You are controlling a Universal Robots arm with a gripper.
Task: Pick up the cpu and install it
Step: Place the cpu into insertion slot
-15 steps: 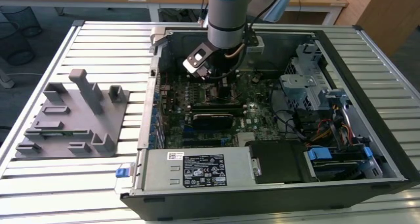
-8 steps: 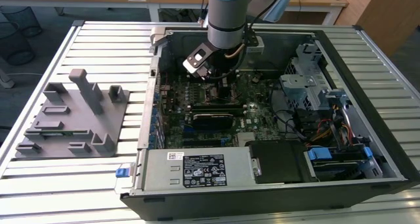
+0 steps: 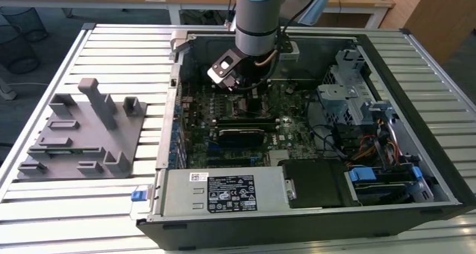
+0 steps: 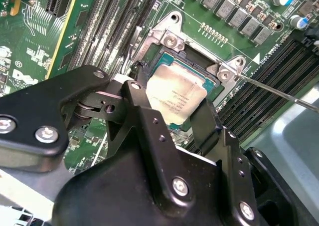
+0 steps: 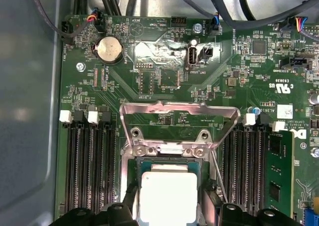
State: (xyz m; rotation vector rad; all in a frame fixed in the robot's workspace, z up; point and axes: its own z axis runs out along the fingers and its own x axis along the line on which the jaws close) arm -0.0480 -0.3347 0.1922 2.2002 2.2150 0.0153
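The gripper (image 4: 174, 105) has its black fingers (image 4: 144, 111) part open on either side of the cpu (image 4: 175, 96), clear of its edges; in both wrist views the chip's silver top faces up between them; the cpu (image 5: 167, 193) sits squarely over the socket (image 4: 199, 66), inside its dark rim, though whether it rests fully on the contacts I cannot tell; the pick-up therefore looks done and the placing is at or close to its end; just beyond, the metal retention frame (image 5: 177, 109) stands swung open, and the thin lever (image 4: 269, 89) lies unlatched beside the socket, so, as I judge it, letting go is done and only clamping is not yet done; around these spreads the motherboard (image 5: 164, 61), with a memory stick (image 5: 276, 176) in a slot near the socket; in the exterior view the arm (image 3: 257, 20) reaches down into the open computer case (image 3: 416, 126); well apart, toward the exterior view's left, a grey fixture tray (image 3: 82, 137) lies on the slatted table (image 3: 44, 209)
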